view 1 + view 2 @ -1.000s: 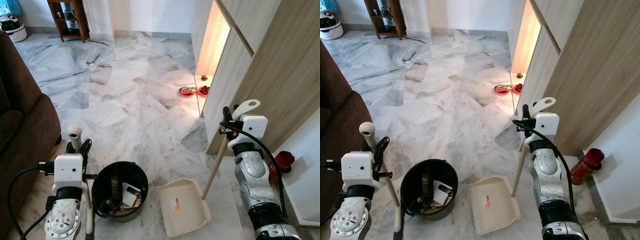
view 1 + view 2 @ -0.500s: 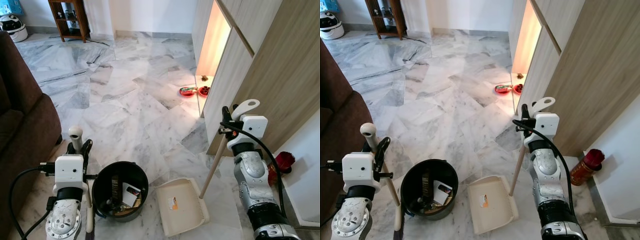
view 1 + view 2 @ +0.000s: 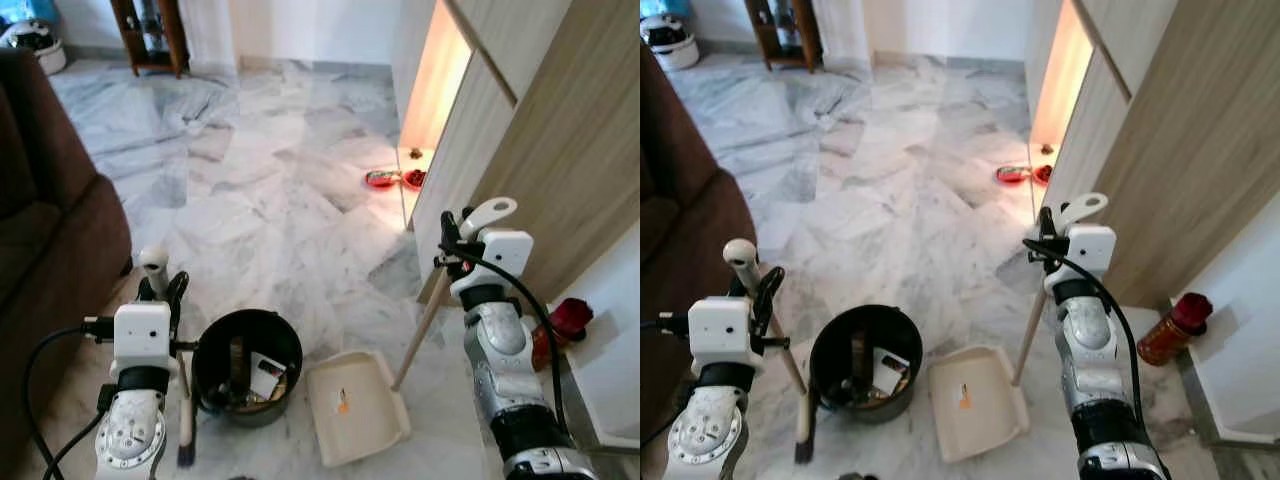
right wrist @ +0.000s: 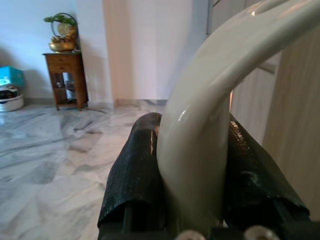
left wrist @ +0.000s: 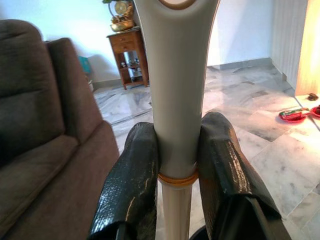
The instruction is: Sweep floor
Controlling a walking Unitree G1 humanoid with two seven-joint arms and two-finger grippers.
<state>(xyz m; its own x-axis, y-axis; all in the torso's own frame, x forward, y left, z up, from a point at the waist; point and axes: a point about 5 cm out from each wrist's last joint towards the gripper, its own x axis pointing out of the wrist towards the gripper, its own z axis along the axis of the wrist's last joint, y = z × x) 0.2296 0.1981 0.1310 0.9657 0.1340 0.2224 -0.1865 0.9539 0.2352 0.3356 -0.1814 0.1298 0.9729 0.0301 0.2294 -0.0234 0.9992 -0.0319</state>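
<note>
Down at the lower left of the frame, the left gripper (image 5: 177,165) has its two black fingers (image 5: 132,185) clamped on either side of the pale broom (image 3: 160,300) handle, just above an orange ring; the stick runs down to dark bristles on the marble floor (image 3: 270,190). Just beside it, bottom centre, sits a black bin (image 3: 247,362) with scraps of paper and rubbish inside. Right of the bin lies a cream dustpan (image 3: 355,405), flat on the floor, its wooden pole slanting up toward the right side of the frame, where the right gripper (image 4: 192,165) is closed around the pan's curved cream grip. A brown sofa (image 3: 50,220) fills the left edge, and wooden cabinet panels (image 3: 560,130) rise along the right. Near the glowing gap by the cabinet, centre right, two small red dishes (image 3: 392,179) rest on the floor. A red bottle (image 3: 1170,325) stands at the right edge, by the white wall.
</note>
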